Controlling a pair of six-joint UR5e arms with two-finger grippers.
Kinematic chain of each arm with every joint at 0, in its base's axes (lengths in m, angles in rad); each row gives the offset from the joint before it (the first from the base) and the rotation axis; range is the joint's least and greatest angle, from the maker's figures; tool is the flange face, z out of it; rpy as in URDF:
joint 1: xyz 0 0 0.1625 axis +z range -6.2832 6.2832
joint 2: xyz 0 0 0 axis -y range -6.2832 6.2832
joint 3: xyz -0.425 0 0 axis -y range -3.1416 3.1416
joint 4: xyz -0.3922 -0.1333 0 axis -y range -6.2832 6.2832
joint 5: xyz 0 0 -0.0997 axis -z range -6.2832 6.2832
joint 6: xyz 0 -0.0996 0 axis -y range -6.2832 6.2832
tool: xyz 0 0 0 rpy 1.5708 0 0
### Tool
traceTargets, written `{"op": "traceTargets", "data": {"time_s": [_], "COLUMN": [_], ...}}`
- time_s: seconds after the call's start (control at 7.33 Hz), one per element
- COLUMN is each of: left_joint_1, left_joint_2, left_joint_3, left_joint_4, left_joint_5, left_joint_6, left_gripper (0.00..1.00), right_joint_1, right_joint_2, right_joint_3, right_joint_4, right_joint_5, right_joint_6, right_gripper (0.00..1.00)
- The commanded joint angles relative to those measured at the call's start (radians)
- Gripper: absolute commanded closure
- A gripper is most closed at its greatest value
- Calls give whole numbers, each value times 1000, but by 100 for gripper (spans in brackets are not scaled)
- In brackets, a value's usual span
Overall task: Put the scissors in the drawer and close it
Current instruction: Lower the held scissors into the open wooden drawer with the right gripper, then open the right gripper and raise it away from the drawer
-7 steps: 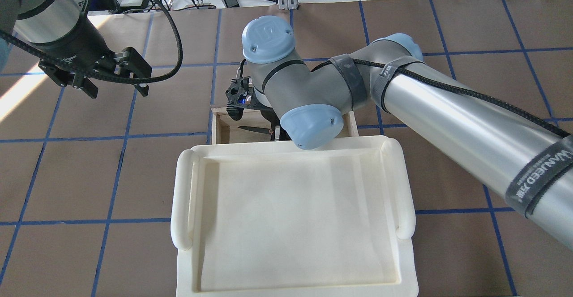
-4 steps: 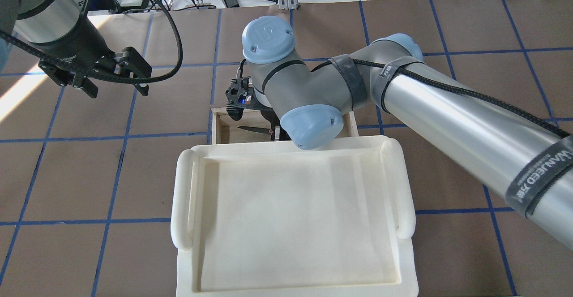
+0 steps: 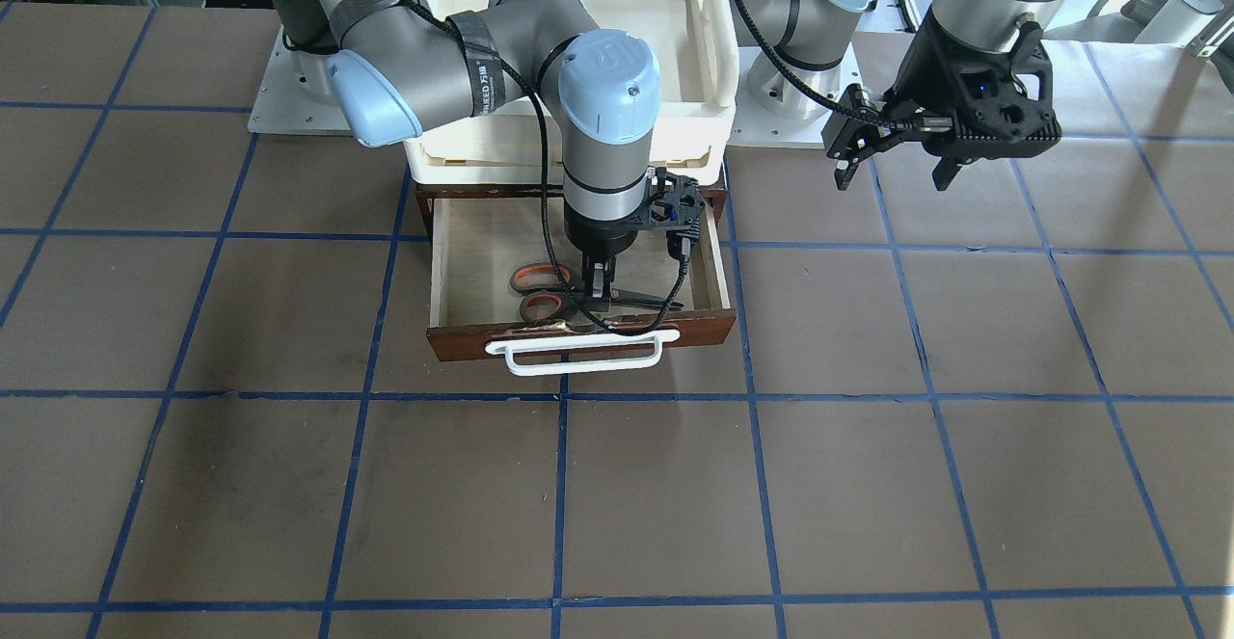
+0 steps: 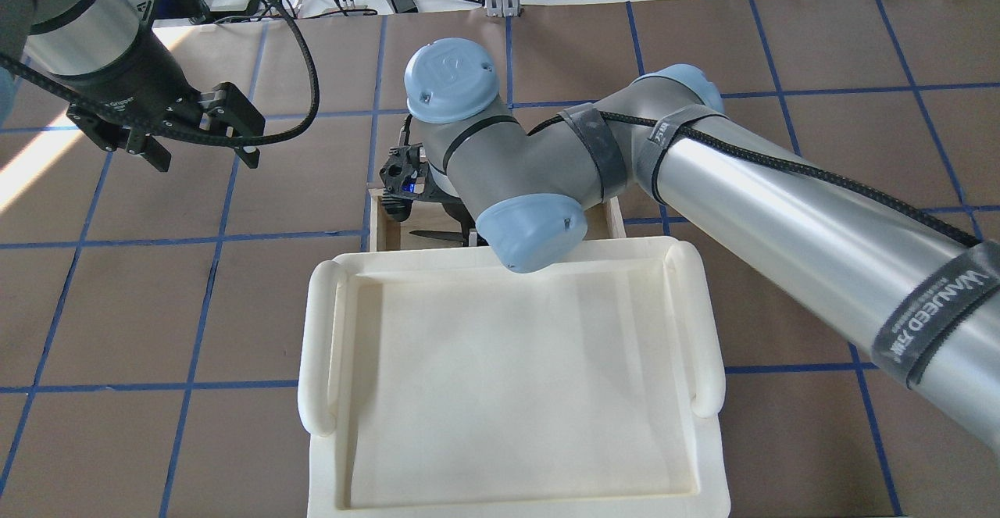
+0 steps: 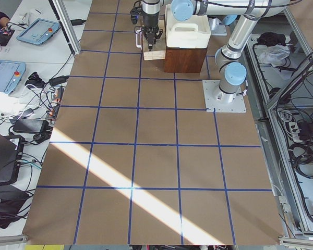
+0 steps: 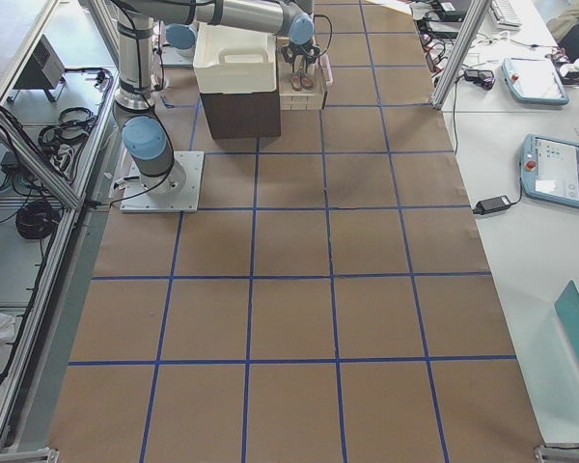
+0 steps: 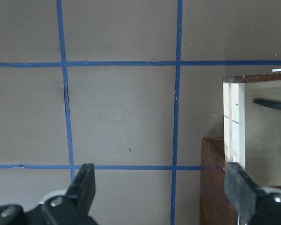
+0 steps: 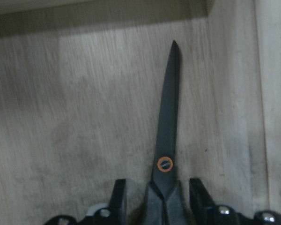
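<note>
On your brown paper-covered table with its blue tape grid (image 3: pixel 289 485), the grey and blue right arm (image 4: pixel 781 213) had shifted since half a second earlier. In the overhead view its wrist cap sat further left and nearer the cream-white plastic tray (image 4: pixel 320 346). The left arm had not moved.

The shallow wooden drawer with the dark reddish-brown front and white bar handle (image 3: pixel 463 263) stood pulled out under that tray. Your left claw (image 4: pixel 205 162) hung over the table well to the drawer's side, fingers spread wide and empty.

Your right claw (image 3: pixel 598 297) was down inside the drawer. Its fingers were parted and straddled the small scissors with orange-red and black loop handles (image 3: pixel 542 308) just behind the pivot, with a gap on each side in the right wrist view. The scissors lay flat on the pale drawer floor, close to the front.

From overhead you got only the blade: the wrist covered the handles and the claw. The right wrist camera cut the handles off.
</note>
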Motion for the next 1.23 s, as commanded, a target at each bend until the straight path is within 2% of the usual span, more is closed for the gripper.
{"op": "traceTargets", "data": {"time_s": [0.0, 0.41, 0.68, 0.82, 0.95, 1.09], "left_joint_1": [1, 0, 5, 2, 3, 5], "left_joint_2": [1, -2, 6, 4, -5, -28], "left_joint_3": [0, 0, 9, 5, 5, 3], "left_joint_4": [-3, 0, -16, -13, -4, -4], "left_joint_5": [0, -1, 3, 0, -4, 2], "left_joint_6": [2, 1, 2, 2, 2, 2], "left_gripper": [0, 0, 0, 0, 0, 0], "right_joint_1": [0, -12, -47, -98, -162, -222], "right_joint_2": [-7, -79, -150, -187, -226, -284], "right_joint_3": [-2, -12, -31, -95, -189, -239], "right_joint_4": [1, 24, 105, 192, 322, 434], "right_joint_5": [-1, -2, -2, 12, 77, 82], "right_joint_6": [0, 44, 52, 50, 47, 52], "right_gripper": [29, 16, 12, 12, 5, 3]}}
